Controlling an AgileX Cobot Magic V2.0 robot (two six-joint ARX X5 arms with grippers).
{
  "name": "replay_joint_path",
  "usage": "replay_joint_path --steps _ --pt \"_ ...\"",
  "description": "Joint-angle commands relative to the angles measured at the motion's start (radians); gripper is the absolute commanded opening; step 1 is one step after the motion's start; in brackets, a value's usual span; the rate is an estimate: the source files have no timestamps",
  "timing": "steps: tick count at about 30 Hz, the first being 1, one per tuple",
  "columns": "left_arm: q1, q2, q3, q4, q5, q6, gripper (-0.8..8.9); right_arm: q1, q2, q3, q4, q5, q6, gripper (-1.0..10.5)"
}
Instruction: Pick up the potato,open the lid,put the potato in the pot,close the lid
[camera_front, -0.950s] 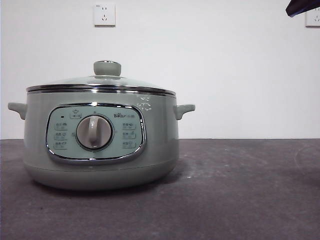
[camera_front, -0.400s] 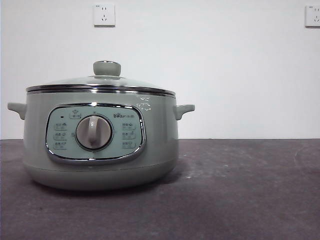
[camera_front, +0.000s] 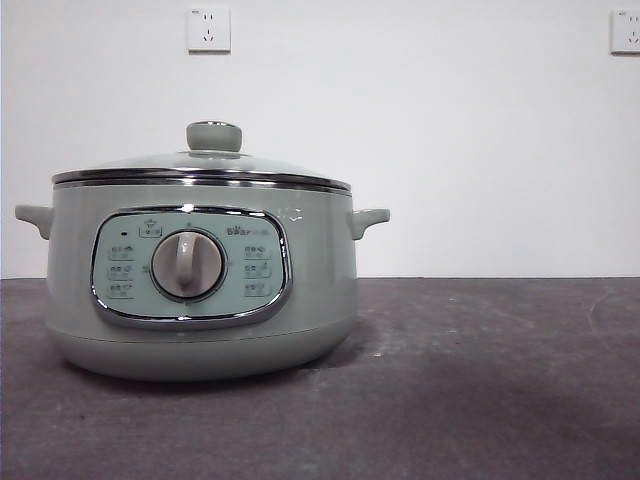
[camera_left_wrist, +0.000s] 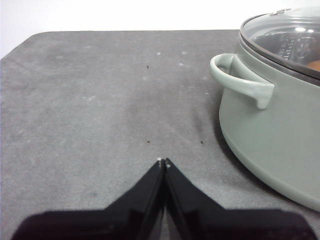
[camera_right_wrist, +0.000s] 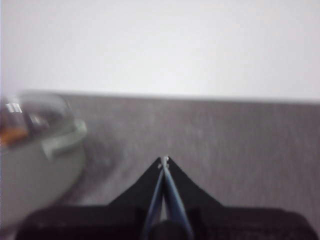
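Note:
The sage-green pot (camera_front: 200, 290) stands on the dark table at the left of the front view, its control dial facing the camera. The glass lid (camera_front: 200, 165) sits shut on it, green knob (camera_front: 214, 136) on top. Through the glass an orange patch of the potato (camera_left_wrist: 314, 65) shows inside the pot; a blurred orange spot of the potato (camera_right_wrist: 12, 134) shows in the right wrist view too. My left gripper (camera_left_wrist: 162, 162) is shut and empty, low over the table beside one pot handle (camera_left_wrist: 240, 82). My right gripper (camera_right_wrist: 164, 160) is shut and empty, off the pot's other side.
The dark grey table (camera_front: 480, 380) stretches out beside the pot. A white wall with two sockets (camera_front: 208, 29) stands behind. The table's far edge and a rounded corner (camera_left_wrist: 30, 42) show in the left wrist view.
A black arm tip at the top right corner of the front view has withdrawn out of the picture. The pot and lid have not moved.

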Motion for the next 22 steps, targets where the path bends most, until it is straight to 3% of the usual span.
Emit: replay_joint_path --steps 1,9,12,22 --pt "0.003 -0.003 -0.017 0.007 0.0 -0.003 -0.03 -0.006 -0.048 -0.063 0.009 -0.002 0.002 0.0" --pt "0.003 -0.003 -0.017 0.007 0.0 -0.003 -0.03 -0.005 -0.095 -0.107 -0.087 0.0 0.003 0.0" --pt "0.003 -0.003 -0.017 0.007 0.0 -0.003 -0.03 -0.005 -0.093 -0.106 -0.136 0.003 0.039 0.0" --pt "0.003 -0.003 -0.017 0.007 -0.001 -0.003 -0.03 -0.005 -0.083 -0.106 -0.133 0.005 0.063 0.0"
